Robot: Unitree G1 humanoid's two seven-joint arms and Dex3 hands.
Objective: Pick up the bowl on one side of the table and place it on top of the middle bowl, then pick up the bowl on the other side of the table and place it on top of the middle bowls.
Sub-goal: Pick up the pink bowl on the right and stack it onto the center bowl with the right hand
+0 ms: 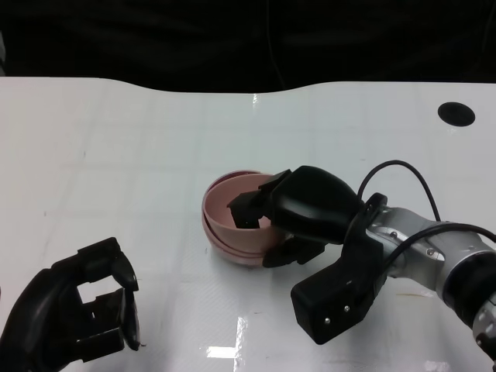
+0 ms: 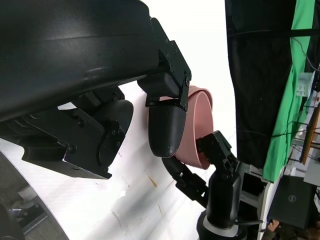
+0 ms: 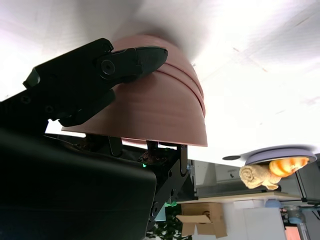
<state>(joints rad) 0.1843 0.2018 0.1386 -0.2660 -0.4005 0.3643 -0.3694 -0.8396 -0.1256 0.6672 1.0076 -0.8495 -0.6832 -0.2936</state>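
From the head view I see a stack of pink bowls near the middle of the white table. Layered rims show on the left side of the stack, so more than one bowl is nested there; I cannot tell the exact number. The top bowl sits tilted in the ones below it.

Right hand: it grips the near-right rim of the top bowl. Its fingers reach over the rim into the bowl, and another part of the hand lies against the outer wall below the rim. The right wrist view confirms this: a black fingertip presses on the outside of the pink wall, and the stacked rim lines are visible beside it. The silver forearm comes in from the lower right, with a black cable looping over it.

Left hand: it is at the lower left, well apart from the bowls, holding nothing. Its fingers are parted and partly curled. In the left wrist view its fingers are apart, with the pink stack visible beyond them.

A dark round hole is set in the table surface at the far right
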